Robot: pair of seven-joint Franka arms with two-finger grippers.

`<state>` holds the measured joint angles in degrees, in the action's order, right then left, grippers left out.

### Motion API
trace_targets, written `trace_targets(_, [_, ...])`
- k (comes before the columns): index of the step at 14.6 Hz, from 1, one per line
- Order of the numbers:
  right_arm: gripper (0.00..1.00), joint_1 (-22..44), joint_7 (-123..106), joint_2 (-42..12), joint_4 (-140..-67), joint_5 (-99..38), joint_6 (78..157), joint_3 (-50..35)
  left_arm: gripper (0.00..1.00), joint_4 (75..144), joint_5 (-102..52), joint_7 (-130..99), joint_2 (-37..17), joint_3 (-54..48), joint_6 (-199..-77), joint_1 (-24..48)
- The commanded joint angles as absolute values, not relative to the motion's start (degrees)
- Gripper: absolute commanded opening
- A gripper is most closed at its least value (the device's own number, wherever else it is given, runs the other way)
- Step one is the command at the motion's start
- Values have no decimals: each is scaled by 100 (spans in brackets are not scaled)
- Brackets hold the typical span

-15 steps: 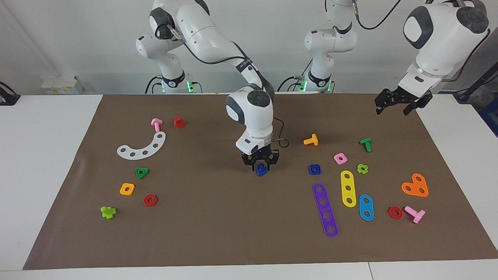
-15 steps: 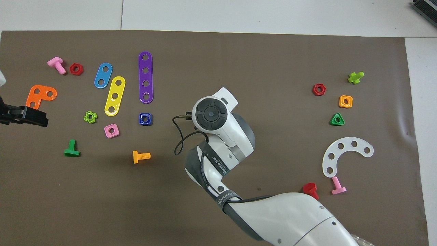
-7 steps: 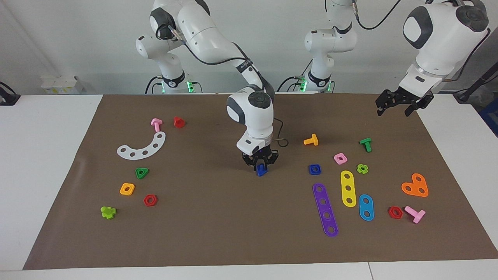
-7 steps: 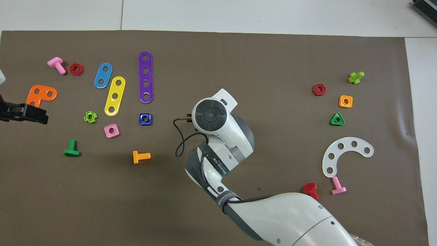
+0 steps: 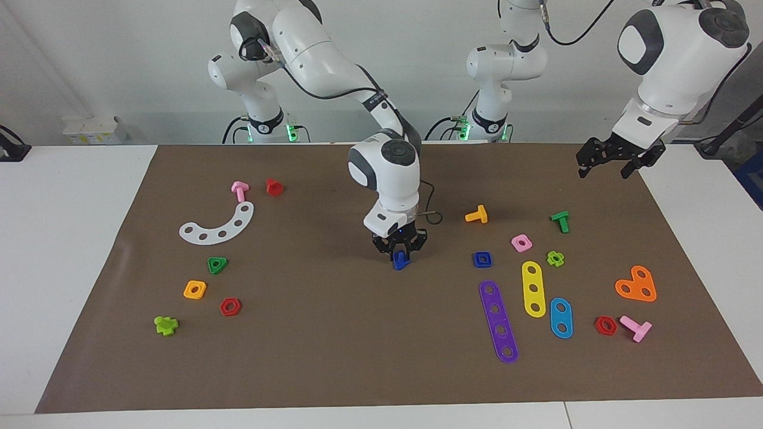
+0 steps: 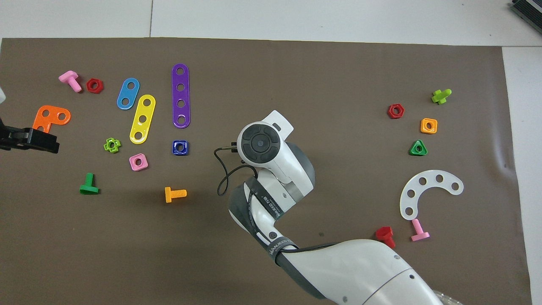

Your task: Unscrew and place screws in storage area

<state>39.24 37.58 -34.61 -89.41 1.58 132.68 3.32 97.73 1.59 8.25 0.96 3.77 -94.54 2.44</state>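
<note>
Blue bolt (image 5: 400,259) clamped in right end effector (image 5: 400,255) mid-mat, blue nut (image 5: 482,259) beside; left end effector (image 5: 614,161) spread wide.

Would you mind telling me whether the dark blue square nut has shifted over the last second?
No. The dark blue square nut keeps its spot beside the purple strip's end.

Right arm pinching a bolt at mid-desk

The right gripper (image 5: 400,252) points straight down, jaws closed on the small dark blue plastic triangular-headed bolt (image 5: 400,260) over the brown mat (image 5: 334,333); the matching dark blue square nut (image 5: 482,259) lies toward the left arm's end, where the left gripper (image 5: 617,156) waits, raised.
</note>
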Motion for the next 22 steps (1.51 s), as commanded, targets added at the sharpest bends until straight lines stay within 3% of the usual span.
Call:
trace_targets(1, [0, 3893, 3621, -3437, -8974, 80, 13210, 290, 100, 9870, 290, 747, 167, 325, -9536, 193])
trace_targets(6, [0, 3631, 3507, -3253, -8859, -88, 12964, 299, 100, 9870, 290, 747, 167, 325, -9536, 185])
trace_targets(13, [0, 1769, 1841, -1698, -9860, -88, 12630, 299, 100, 9870, 290, 747, 167, 325, -9536, 185])
trace_targets(17, [0, 968, 986, -1643, -10388, -131, 12963, 290, 100, 9879, 290, 747, 167, 325, -9536, 185])
trace_targets(22, [0, 721, 853, -1652, -11398, -193, 13965, 299, 100, 9870, 290, 747, 167, 325, -9536, 185])
